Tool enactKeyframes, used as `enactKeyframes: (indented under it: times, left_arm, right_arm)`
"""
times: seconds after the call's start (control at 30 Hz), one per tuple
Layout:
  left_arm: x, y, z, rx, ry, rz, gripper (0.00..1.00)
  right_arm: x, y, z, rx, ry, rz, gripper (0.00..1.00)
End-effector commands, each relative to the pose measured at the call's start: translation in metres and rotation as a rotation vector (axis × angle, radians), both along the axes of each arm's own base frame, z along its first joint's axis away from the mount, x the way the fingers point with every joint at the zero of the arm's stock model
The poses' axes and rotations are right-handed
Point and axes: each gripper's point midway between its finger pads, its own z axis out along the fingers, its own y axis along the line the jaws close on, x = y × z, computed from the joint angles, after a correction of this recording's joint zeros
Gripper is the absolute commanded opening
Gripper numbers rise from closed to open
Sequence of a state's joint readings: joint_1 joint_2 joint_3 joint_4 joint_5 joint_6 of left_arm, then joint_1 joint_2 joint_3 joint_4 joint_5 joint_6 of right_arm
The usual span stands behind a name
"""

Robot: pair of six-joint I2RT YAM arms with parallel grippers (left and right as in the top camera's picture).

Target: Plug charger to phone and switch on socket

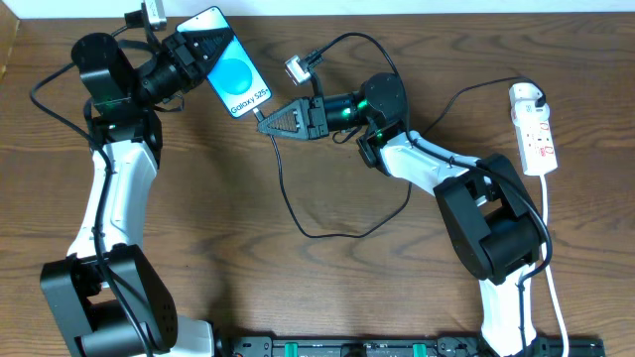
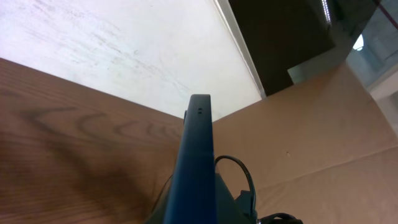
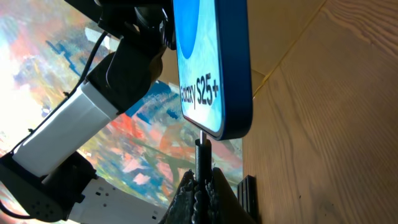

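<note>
My left gripper (image 1: 203,50) is shut on the phone (image 1: 238,77) and holds it tilted above the table at the back left, its blue screen facing up. From the left wrist I see the phone (image 2: 198,155) edge-on, and my own fingers are hidden. My right gripper (image 1: 266,120) is shut on the charger's plug tip (image 3: 202,152), which meets the phone's (image 3: 211,62) bottom edge. How deep it sits I cannot tell. The thin black cable (image 1: 298,213) loops over the table to the white adapter (image 1: 526,96) in the socket (image 1: 536,139) at the far right.
The right arm's body (image 1: 491,223) lies between the phone and the socket. The left arm's base (image 1: 99,307) stands at the front left. A black rail (image 1: 397,347) runs along the front edge. Cardboard panels (image 2: 323,124) stand beyond the table.
</note>
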State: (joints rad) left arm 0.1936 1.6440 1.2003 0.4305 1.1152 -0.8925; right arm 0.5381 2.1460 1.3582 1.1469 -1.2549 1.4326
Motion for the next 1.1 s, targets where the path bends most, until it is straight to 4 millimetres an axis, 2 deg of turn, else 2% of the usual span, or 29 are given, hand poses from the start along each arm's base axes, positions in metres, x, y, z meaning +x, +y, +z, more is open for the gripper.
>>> enactKeyframes:
  times: [0.0, 0.53, 0.9, 1.07]
  left_arm:
    - [-0.0175, -0.0186, 0.0047, -0.001, -0.018, -0.121, 0.08]
    - [-0.0174, -0.0185, 0.0048, -0.012, -0.003, -0.119, 0.07]
    - [-0.0149, -0.0168, 0.0051, -0.055, 0.052, -0.098, 0.08]
    - [-0.0149, -0.0168, 0.0052, -0.062, 0.062, -0.098, 0.07]
  right_arm:
    - [0.0270, -0.0003, 0.0159, 0.058, 0.011, -0.141, 0.01]
    - [0.0321, 0.0000, 0.0179, 0.056, 0.100, -0.159, 0.01]
    - [0.0292, 0.0006, 0.0169, 0.072, -0.035, -0.163, 0.01]
    - [0.0311, 0.0004, 0.0176, 0.077, -0.039, -0.174, 0.01]
